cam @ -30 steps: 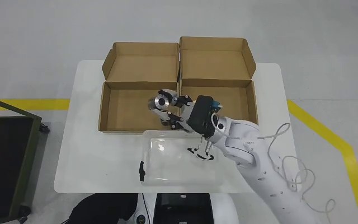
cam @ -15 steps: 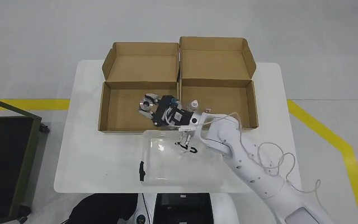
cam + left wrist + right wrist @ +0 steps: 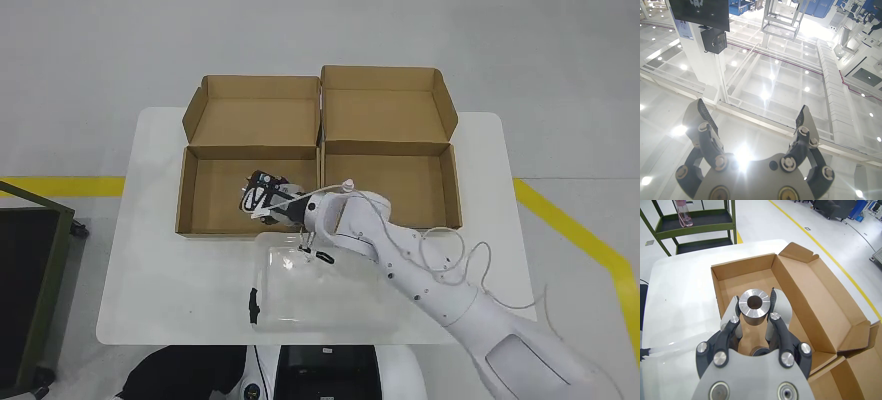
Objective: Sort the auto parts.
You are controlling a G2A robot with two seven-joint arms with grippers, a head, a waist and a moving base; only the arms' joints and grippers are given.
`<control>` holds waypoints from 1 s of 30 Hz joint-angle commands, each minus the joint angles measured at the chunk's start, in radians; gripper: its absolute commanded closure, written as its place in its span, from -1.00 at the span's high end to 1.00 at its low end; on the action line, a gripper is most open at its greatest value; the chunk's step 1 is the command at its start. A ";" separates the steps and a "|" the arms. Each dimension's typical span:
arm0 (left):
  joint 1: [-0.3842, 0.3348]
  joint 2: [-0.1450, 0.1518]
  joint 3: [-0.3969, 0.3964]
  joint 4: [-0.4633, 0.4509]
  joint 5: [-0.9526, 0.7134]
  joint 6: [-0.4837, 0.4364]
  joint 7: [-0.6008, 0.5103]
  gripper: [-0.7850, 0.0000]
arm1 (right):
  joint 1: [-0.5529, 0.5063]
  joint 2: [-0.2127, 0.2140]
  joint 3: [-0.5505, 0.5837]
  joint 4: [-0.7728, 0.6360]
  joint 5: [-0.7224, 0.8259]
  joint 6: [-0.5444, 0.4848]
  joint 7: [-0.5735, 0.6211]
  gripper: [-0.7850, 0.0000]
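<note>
No text clearly readable, print on distant blue banners (image 3: pixel 816 8) indistinct

We see the right arm (image 3: pixel 445 292), white and smooth-shelled, trailing a thin white cable (image 3: pixel 484 248); its gripper (image 3: pixel 754 311) has a grey plate, black links, silver screws.

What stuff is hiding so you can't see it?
- The ring: its sides, right wrist view, covered by the fingers of the right pincer.
- Dark round part in the box: mostly under the pincer's body, same view.
- Small black bit on the clear tray: top view, too small to tell.
</note>
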 commanded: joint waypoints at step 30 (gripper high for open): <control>0.000 0.000 0.000 0.000 0.000 0.000 0.000 1.00 | 0.140 -0.134 -0.102 0.303 0.058 -0.091 0.190 -0.41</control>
